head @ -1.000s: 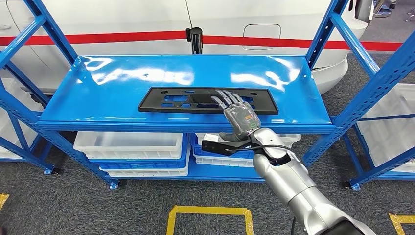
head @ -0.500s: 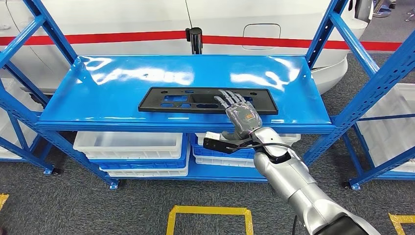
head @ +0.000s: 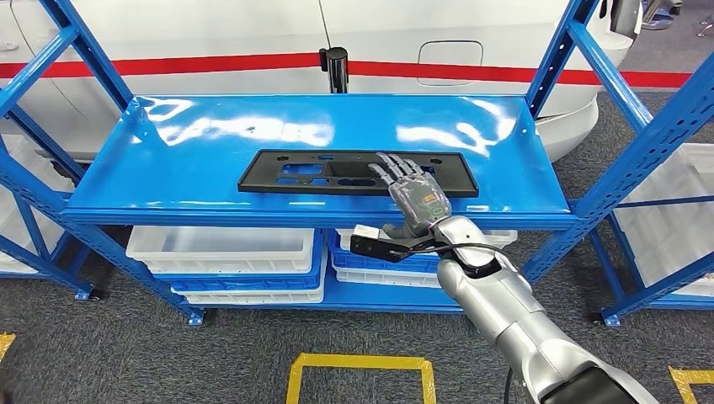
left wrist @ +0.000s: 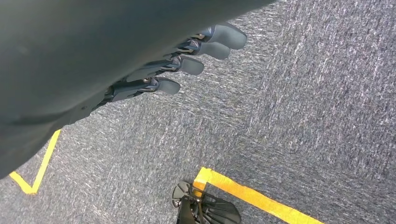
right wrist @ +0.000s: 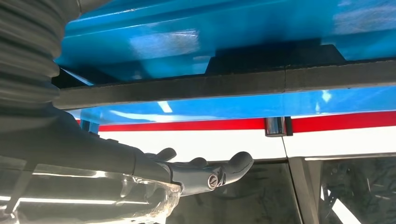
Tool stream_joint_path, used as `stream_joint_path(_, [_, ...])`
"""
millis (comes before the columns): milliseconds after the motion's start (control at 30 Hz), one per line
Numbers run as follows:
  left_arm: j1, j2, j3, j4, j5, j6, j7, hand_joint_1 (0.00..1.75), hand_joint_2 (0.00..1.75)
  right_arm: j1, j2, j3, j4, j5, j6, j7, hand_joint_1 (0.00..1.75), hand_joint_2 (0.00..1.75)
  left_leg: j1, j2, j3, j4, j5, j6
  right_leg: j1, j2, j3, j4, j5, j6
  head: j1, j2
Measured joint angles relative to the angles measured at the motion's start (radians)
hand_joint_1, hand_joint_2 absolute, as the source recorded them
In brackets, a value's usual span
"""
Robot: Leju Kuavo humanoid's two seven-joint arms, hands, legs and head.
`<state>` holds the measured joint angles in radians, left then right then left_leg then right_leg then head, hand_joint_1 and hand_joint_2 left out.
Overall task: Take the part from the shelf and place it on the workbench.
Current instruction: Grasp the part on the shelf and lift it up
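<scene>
Part [head: 358,172], a long flat black plate with cut-outs, lies on the blue shelf [head: 210,135] near its front edge. Spread fingers [head: 396,168] of the right hand [head: 412,195] reach over its right half, holding nothing; whether they touch it I cannot tell. The silver arm [head: 505,311] comes up from the lower right. The left hand [left wrist: 187,60] hangs over grey carpet [left wrist: 303,102], fingers straight and slightly apart, holding nothing. White bins [head: 223,248] sit on the tier below.

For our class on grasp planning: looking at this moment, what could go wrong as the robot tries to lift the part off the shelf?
1. The right hand only reaches over the black part with fingers spread; a lift now could slip.
2. The hand sits right of the long part's centre, so it may tilt.
3. Dragging it could catch the blue shelf lip.
</scene>
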<state>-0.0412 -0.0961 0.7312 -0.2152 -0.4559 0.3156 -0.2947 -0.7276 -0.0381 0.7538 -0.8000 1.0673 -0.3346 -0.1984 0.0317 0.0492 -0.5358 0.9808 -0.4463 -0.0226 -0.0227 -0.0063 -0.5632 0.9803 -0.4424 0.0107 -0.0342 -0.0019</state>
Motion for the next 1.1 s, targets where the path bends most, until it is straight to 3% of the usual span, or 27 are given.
stream_joint_path(467, [-0.001,-0.002,0.012,0.001,0.005,-0.001,-0.007,0.0,0.0,-0.041,0.003,0.0,0.025,-0.006,0.003,0.0,0.0,1.75,0.0,0.0,-0.004,0.008,-0.002,0.002,-0.003,0.0,0.0,0.0,0.001,0.001,0.0,0.0])
stream_joint_path(667, [-0.002,-0.002,0.015,0.001,-0.003,-0.001,-0.014,0.0,0.0,-0.047,0.004,0.0,0.037,-0.008,0.001,0.003,0.0,1.75,-0.001,0.0,-0.014,0.024,-0.01,0.015,-0.005,0.0,0.0,-0.002,0.005,0.009,0.0,0.0])
stream_joint_path(767, [-0.004,-0.002,0.015,0.001,-0.004,-0.001,-0.017,0.0,0.0,-0.053,0.004,-0.001,0.038,-0.009,0.0,0.003,0.0,1.75,0.002,0.001,-0.008,0.004,0.001,0.032,-0.002,0.0,-0.003,-0.006,0.006,0.019,0.001,0.0])
stream_joint_path(833, [-0.007,-0.003,0.015,0.001,-0.004,-0.001,-0.018,0.0,0.0,-0.059,0.001,-0.002,0.04,-0.01,-0.001,0.004,0.0,1.75,0.006,0.004,0.001,-0.015,0.013,0.044,0.001,0.002,-0.038,0.058,-0.022,0.016,0.005,0.0])
stream_joint_path(900, [-0.01,-0.003,0.015,0.001,-0.004,-0.002,-0.018,0.0,0.0,-0.058,-0.002,-0.002,0.044,-0.011,-0.001,0.005,0.0,1.75,0.006,0.003,0.0,-0.018,0.015,0.048,-0.002,0.003,-0.115,0.202,-0.073,0.011,0.006,0.0])
stream_joint_path(967, [-0.011,-0.003,0.016,0.001,-0.005,-0.002,-0.018,0.0,0.0,-0.053,-0.004,-0.001,0.05,-0.01,-0.001,0.007,0.0,1.75,0.007,0.001,0.001,-0.017,0.013,0.046,-0.005,0.003,-0.169,0.289,-0.088,0.02,0.006,0.0])
stream_joint_path(1000, [-0.011,-0.003,0.016,0.001,-0.005,-0.002,-0.018,0.0,0.0,-0.052,-0.005,-0.001,0.054,-0.009,-0.001,0.008,0.0,1.75,0.008,-0.001,0.003,-0.016,0.011,0.042,-0.008,0.003,-0.164,0.268,-0.069,0.03,0.006,0.0])
stream_joint_path(1067, [-0.011,-0.003,0.016,0.001,-0.005,-0.002,-0.018,0.0,0.0,-0.053,-0.005,0.0,0.061,-0.008,-0.002,0.01,0.0,1.75,0.011,-0.004,0.009,-0.012,0.002,0.029,-0.017,-0.007,-0.106,0.13,-0.007,0.051,0.008,0.0])
stream_joint_path(1100, [-0.011,-0.002,0.017,0.001,-0.005,-0.002,-0.018,0.0,0.0,-0.055,-0.004,0.0,0.064,-0.008,-0.003,0.011,0.0,1.75,0.01,-0.004,0.01,-0.008,-0.005,0.02,-0.017,-0.01,-0.073,0.063,0.018,0.054,0.009,0.0])
